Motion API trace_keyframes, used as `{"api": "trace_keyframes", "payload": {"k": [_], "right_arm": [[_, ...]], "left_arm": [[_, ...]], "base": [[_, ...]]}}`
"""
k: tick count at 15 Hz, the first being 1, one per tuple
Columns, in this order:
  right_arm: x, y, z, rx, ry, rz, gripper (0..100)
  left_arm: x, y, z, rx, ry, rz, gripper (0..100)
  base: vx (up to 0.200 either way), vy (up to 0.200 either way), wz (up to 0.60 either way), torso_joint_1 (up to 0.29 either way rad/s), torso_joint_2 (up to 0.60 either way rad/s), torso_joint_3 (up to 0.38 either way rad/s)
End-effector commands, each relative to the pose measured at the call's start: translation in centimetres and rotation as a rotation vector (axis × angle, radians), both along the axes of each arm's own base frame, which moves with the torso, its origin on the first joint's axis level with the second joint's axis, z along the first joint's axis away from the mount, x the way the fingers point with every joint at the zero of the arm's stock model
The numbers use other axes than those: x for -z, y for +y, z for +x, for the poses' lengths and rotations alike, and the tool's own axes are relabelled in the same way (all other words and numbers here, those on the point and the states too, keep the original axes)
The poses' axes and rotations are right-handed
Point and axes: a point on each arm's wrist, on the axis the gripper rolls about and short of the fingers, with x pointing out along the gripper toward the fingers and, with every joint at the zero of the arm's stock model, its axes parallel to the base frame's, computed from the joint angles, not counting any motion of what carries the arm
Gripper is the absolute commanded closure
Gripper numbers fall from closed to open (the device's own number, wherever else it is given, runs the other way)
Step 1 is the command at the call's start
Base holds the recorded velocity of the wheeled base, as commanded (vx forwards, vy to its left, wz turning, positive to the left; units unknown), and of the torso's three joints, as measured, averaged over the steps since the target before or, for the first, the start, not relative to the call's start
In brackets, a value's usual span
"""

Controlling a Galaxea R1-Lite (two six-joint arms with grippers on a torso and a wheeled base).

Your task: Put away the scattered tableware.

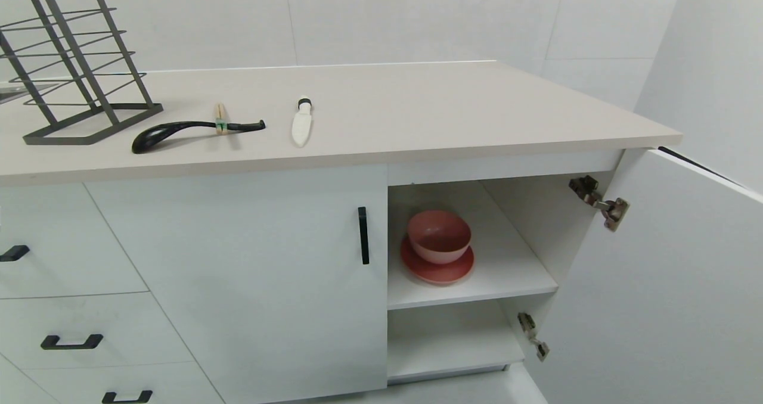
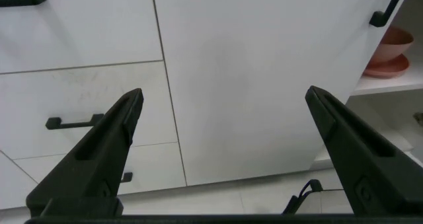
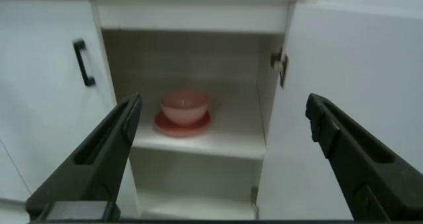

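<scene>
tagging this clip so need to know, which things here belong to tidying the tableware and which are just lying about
Job: black spoon, chopsticks, white knife on the counter; pink bowl on red plate, on the open cupboard shelf.
Lying about: wire rack, closed drawers.

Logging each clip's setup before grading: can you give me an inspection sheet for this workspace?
Surface: pale countertop, flat.
Job's things: black ladle, chopsticks crossing its handle, and white knife on the countertop; pink bowl on red plate on the upper shelf.
Clutter: wire rack at the countertop's left.
Grippers: left gripper and right gripper open, empty.
Cables: dark loop near the floor, possibly a cable.
Surroundings: cabinet door open; white tiled wall.
</scene>
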Motion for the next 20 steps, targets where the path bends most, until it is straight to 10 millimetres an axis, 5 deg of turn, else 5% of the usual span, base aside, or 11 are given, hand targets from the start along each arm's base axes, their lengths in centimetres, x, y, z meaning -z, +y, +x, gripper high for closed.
{"api": "trace_keyframes", "payload": {"k": [1, 6, 15, 20], "right_arm": [[1.27, 0.04, -0.67, 0.042, 0.009, -0.037, 0], [1.83, 0.04, -0.71, 0.039, 0.093, -0.027, 0], [1.76, 0.04, -0.63, 0.039, 0.069, -0.016, 0], [1.76, 0.04, -0.63, 0.044, 0.064, -0.038, 0]], "left_arm": [[-0.01, 0.00, 0.02, 0.000, 0.000, 0.000, 0], [0.02, 0.00, -0.05, 0.001, -0.007, 0.000, 0], [0.04, 0.02, -0.11, 0.004, -0.015, -0.003, 0], [0.04, 0.02, -0.10, 0.003, -0.013, -0.010, 0]], "base": [[0.000, 0.000, 0.00, 0.000, 0.00, 0.000], [0.000, 0.000, 0.00, 0.000, 0.00, 0.000], [-0.200, 0.000, 0.00, 0.003, 0.00, 0.001], [-0.200, -0.200, 0.00, -0.001, 0.00, 0.000]]}}
